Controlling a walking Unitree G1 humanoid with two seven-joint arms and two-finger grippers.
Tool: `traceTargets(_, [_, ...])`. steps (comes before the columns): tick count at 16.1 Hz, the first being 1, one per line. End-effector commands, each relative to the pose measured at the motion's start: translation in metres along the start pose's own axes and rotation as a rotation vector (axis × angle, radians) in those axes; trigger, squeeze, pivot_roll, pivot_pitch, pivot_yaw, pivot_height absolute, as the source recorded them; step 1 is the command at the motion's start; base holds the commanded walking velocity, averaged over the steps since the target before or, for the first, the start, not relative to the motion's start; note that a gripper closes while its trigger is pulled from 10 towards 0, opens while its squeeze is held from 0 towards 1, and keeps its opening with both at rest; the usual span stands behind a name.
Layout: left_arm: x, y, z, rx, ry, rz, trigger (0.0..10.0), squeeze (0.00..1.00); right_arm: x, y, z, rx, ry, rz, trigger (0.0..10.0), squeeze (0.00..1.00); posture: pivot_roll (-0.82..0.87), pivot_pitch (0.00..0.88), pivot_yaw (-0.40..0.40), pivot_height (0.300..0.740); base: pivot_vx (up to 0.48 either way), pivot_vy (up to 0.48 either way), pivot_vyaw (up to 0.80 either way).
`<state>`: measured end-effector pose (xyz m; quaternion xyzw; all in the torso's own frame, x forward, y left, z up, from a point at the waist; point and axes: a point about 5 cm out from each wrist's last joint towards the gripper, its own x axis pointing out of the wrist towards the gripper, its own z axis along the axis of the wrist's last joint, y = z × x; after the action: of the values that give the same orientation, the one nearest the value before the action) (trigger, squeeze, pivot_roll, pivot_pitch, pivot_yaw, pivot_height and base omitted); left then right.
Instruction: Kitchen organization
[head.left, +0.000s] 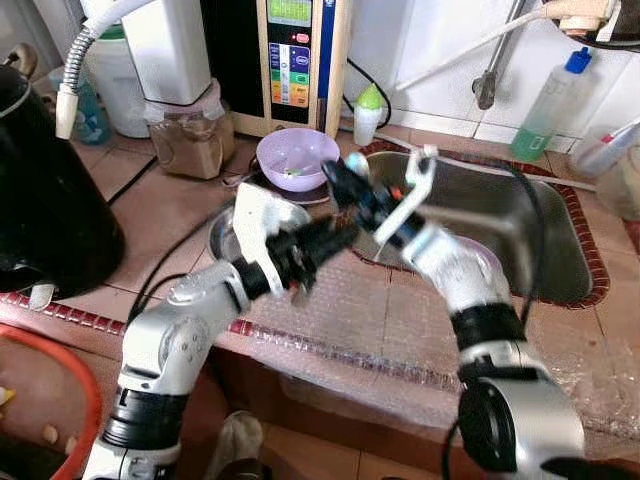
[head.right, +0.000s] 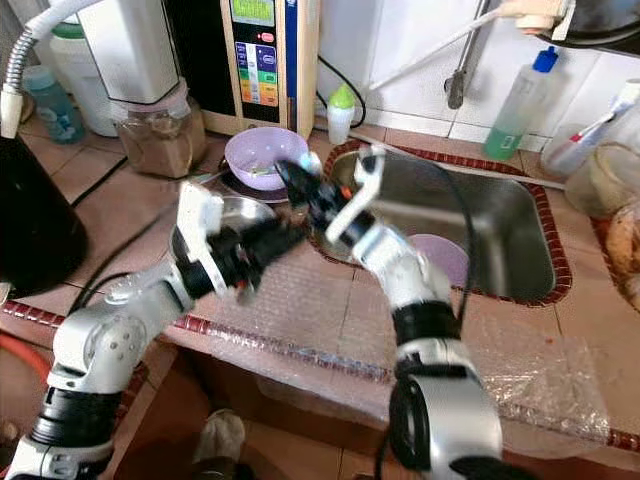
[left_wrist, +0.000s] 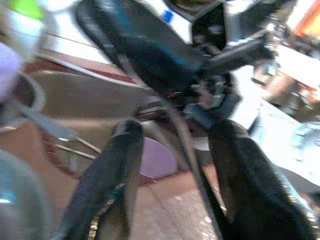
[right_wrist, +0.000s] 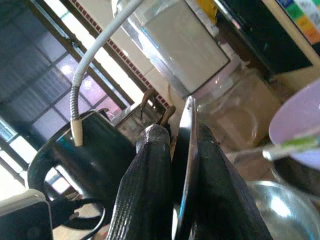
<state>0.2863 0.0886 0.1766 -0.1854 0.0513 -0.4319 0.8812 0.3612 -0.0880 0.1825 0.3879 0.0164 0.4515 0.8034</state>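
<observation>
My right gripper (head.left: 338, 178) reaches over the counter's edge by the sink (head.left: 560, 260), just in front of a purple bowl (head.left: 297, 155). In the right wrist view its fingers (right_wrist: 145, 185) are shut on a thin metal utensil (right_wrist: 186, 165), seen edge-on. My left gripper (head.left: 338, 240) hovers just below and left of it, above a steel bowl (head.left: 222, 238). In the left wrist view its fingers (left_wrist: 110, 180) stand apart with nothing gripped; the right arm crosses close ahead. A second purple bowl (head.right: 440, 255) lies in the sink.
A black kettle (head.left: 40, 200) stands at the left, and a water purifier (head.left: 290, 60) and a jar of brown powder (head.left: 190, 140) at the back. A green bottle (head.left: 545, 110) and tap (head.left: 487, 80) are behind the sink. Bubble wrap (head.left: 380, 320) covers the counter front.
</observation>
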Motion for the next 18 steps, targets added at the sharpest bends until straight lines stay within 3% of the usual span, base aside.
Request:
traceTargets(1, [-0.010,0.006,0.004,0.006,-0.016,0.032,10.0,1.00,-0.023,-0.016,0.039,-0.125,-0.166,-0.178,0.0,0.00,0.02,0.000,-0.007,0.740,0.000,0.000,0.00])
traceTargets(4, [-0.012,0.005,0.000,0.014,0.008,0.034,10.0,1.00,-0.022,-0.018,0.055,-0.168,-0.226,-0.227,0.0,0.00,0.03,0.000,-0.009,0.740,0.000,0.000,0.00])
traceTargets(6, [-0.016,0.011,0.000,0.051,0.016,0.092,10.0,1.00,-0.024,-0.018,0.064,-0.208,-0.244,-0.255,0.0,0.00,0.03,0.000,-0.009,0.740,0.000,0.000,0.00])
traceTargets(7, [-0.021,0.019,0.002,0.091,0.008,0.161,10.0,1.00,-0.030,-0.021,0.072,-0.267,-0.244,-0.288,0.0,0.00,0.03,0.000,-0.014,0.740,0.000,0.000,0.00])
traceTargets(11, [-0.026,0.020,0.001,0.102,0.013,0.176,10.0,1.00,-0.047,-0.030,0.088,-0.403,-0.258,-0.417,0.0,0.00,0.03,0.000,-0.014,0.740,0.000,0.000,0.00])
traceTargets(12, [-0.027,0.019,-0.002,0.106,0.024,0.174,10.0,1.00,-0.059,-0.036,0.098,-0.500,-0.261,-0.514,0.0,0.00,0.04,0.000,-0.012,0.740,0.000,0.000,0.00])
traceTargets(14, [-0.027,0.018,-0.004,0.112,0.035,0.169,10.0,1.00,-0.070,-0.038,0.109,-0.574,-0.283,-0.580,0.0,0.00,0.03,0.000,-0.007,0.740,0.000,0.000,0.00])
traceTargets(15, [-0.027,0.018,-0.004,0.113,0.039,0.167,10.0,1.00,-0.083,-0.042,0.119,-0.636,-0.307,-0.669,0.0,0.00,0.03,0.000,-0.004,0.740,0.000,0.000,0.00])
traceTargets(18, [-0.026,0.018,-0.004,0.130,0.047,0.169,10.0,1.00,-0.104,-0.053,0.121,-0.775,-0.277,-0.865,0.0,0.00,0.03,0.000,-0.002,0.740,0.000,0.000,0.00])
